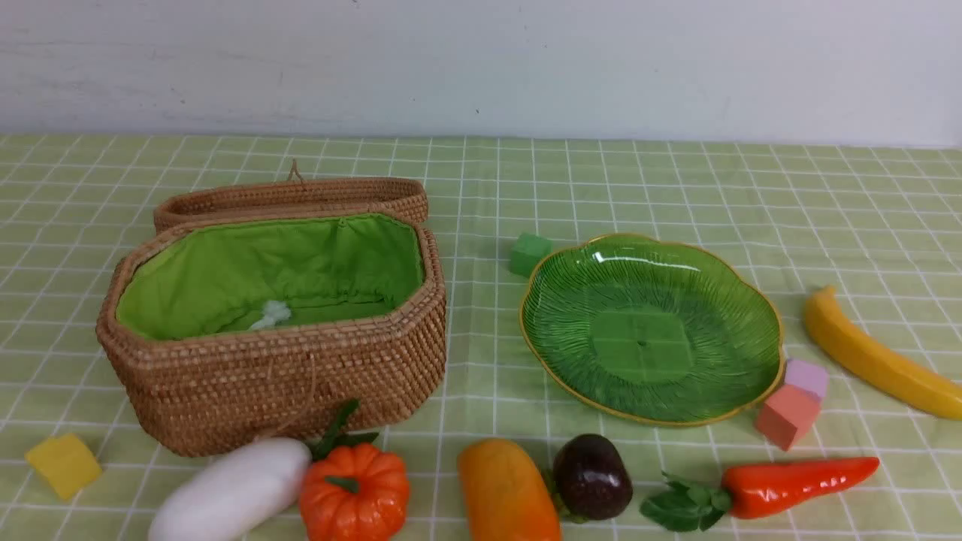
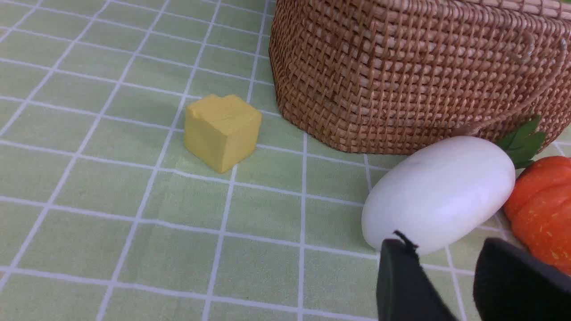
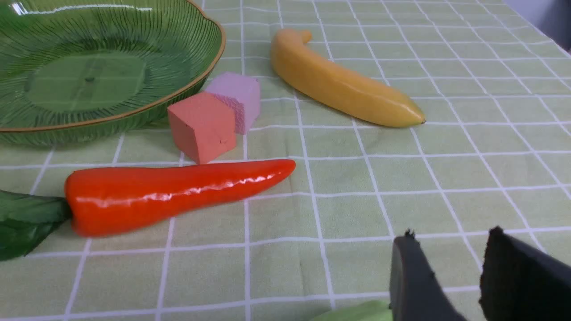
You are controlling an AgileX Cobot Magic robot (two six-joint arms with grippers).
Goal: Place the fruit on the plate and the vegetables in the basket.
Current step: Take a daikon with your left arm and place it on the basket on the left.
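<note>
Left tool (image 2: 446,249) stands part-open and empty by the radish (image 2: 439,194), right tool (image 3: 450,240) likewise near the carrot (image 3: 178,194).

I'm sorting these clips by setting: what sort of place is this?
Probably a staged tabletop test setup, not a real kitchen: a pale green checked tablecloth against a bare white wall, a glossy long yellow toy banana, and a small yellow foam cube.

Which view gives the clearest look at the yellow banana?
The right wrist view: the banana lies whole there, stem to tip, close up with nothing in front of it. The front view has it at the right edge, one end cut off by the frame. The left wrist view does not show it.
</note>
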